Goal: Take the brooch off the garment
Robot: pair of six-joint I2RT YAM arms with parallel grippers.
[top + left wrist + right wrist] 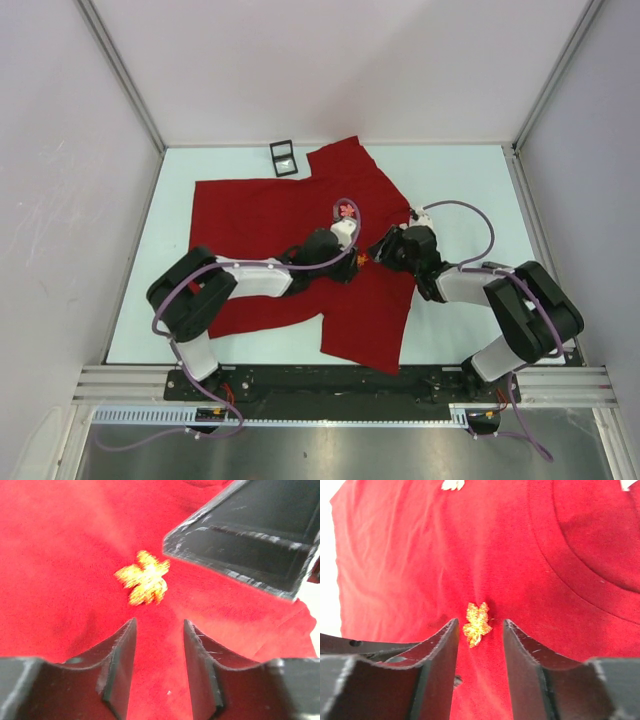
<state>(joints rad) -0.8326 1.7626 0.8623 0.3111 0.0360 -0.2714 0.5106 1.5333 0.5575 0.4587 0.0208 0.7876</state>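
1. A small gold leaf-shaped brooch (pixel 477 623) lies on the chest of a red shirt (pixel 260 215) spread flat on a pale table (pixel 460 180), not yet off the cloth. Both arms lean in over it from either side.

2. The right gripper (pixel 480 641) is the nearer of the two. In its wrist view the brooch sits right at the mouth of its fingers, centred in the gap. No contact with either finger can be made out.

3. Its fingers stand partly open, wider than the brooch, and have hold of nothing.

4. The left gripper (pixel 159 652) is also partly open and empty. The brooch lies just ahead of its tips and a little to the left of its centre line, with a finger of the other arm crossing the upper right of that view.

5. Seen from the right wrist, the brooch's long axis runs along the gap between the fingers, pointing away from the wrist. Closing there would likely pinch it across its narrow width.

6. The left arm looks better placed to pin the cloth down beside it.
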